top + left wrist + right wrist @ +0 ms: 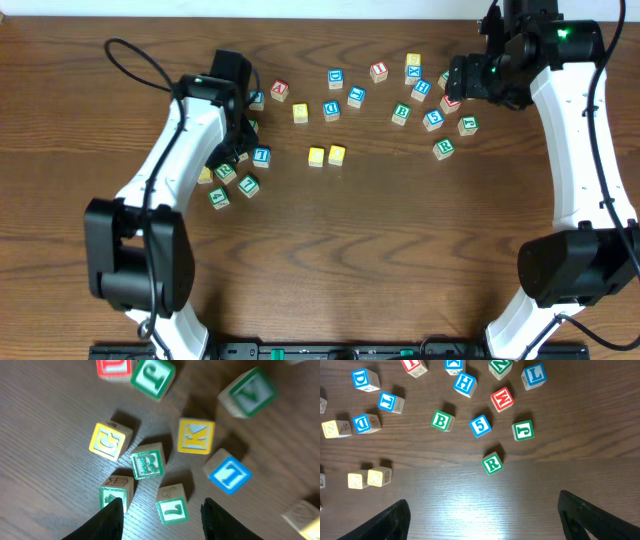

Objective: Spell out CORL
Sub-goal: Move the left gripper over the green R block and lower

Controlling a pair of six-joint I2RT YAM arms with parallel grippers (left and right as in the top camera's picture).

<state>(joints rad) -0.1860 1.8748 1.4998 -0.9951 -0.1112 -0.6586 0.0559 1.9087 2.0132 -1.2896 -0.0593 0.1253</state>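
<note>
My left gripper (162, 505) is open and hovers low over a cluster of letter blocks. A green 7 block (172, 510) lies between its fingertips, untouched. Just beyond are a green R block (148, 464) and a yellow block with a C-like letter (107, 441). My right gripper (485, 510) is open and empty, high over bare wood. Another green R block (492, 464) and a blue L block (535, 375) lie ahead of it. In the overhead view the left gripper (238, 140) is at the left cluster and the right gripper (462, 80) is at the far right.
A yellow K (195, 436), a blue 1 (230, 474) and a green block (114, 494) crowd the left fingers. Two yellow blocks (326, 155) sit mid-table. A green B (441, 420), a blue 5 (480, 425), a green J (522, 430) and a red M (501, 399) lie near the right R.
</note>
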